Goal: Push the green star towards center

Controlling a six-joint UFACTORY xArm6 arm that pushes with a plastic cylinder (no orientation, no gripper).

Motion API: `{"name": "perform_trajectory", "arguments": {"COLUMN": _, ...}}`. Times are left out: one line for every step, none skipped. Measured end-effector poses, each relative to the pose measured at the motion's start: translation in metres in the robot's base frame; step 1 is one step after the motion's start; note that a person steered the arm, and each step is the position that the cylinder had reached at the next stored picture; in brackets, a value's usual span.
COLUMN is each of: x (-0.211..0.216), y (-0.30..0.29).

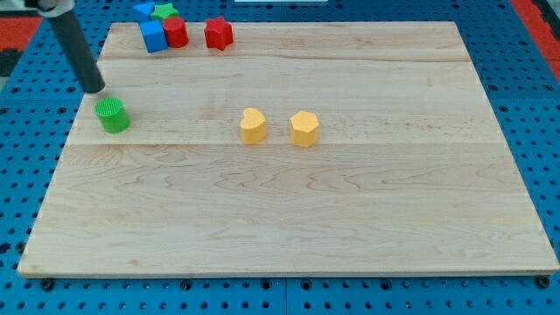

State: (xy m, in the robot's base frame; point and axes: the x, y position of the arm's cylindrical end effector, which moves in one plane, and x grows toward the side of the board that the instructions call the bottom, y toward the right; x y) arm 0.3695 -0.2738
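The green star (164, 10) sits at the view's top left edge of the wooden board (289, 219), wedged behind a blue block (144, 10), a blue cube (154, 36) and a red cylinder (176, 32). My tip (94, 88) is at the view's left, just above and left of a green cylinder (112, 115), well below and left of the star cluster. The rod slants up to the view's top left.
A red star (218, 33) lies right of the cluster. A yellow heart (253, 125) and a yellow hexagon (304, 128) sit near the board's centre. Blue pegboard surrounds the board.
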Motion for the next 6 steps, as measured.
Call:
{"name": "perform_trajectory", "arguments": {"x": 0.031, "y": 0.001}}
{"name": "perform_trajectory", "arguments": {"x": 0.020, "y": 0.091}}
{"name": "perform_trajectory", "arguments": {"x": 0.020, "y": 0.201}}
{"name": "perform_trajectory", "arguments": {"x": 0.018, "y": 0.189}}
{"name": "perform_trajectory", "arguments": {"x": -0.020, "y": 0.139}}
{"name": "perform_trajectory", "arguments": {"x": -0.048, "y": 0.148}}
